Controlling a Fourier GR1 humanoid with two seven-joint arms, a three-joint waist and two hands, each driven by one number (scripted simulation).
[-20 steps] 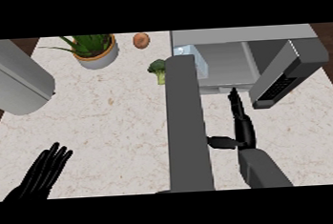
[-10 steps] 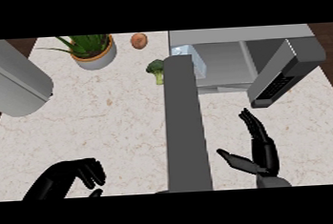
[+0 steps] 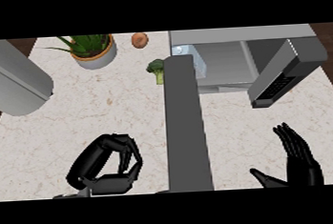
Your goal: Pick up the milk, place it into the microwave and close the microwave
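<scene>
The microwave (image 3: 230, 63) stands open at the counter's back right. Its grey door (image 3: 188, 132) swings out toward me and shows edge-on down the middle of the head view. A pale milk carton (image 3: 185, 51) sits inside the cavity at its left, partly hidden by the door's top. My left hand (image 3: 105, 165) is low on the counter left of the door, fingers curled with nothing in them. My right hand (image 3: 299, 162) is at the lower right, to the right of the door, open with its fingers pointing up and touching nothing.
A potted plant (image 3: 92, 51) and a small brown round item (image 3: 139, 39) sit at the back. A broccoli floret (image 3: 156, 69) lies just left of the door's hinge end. A large grey rounded body (image 3: 12, 79) fills the left edge.
My right hand has pulled back from the microwave toward the lower right and spread open. My left hand has come in from the lower left toward the door and curled its fingers.
</scene>
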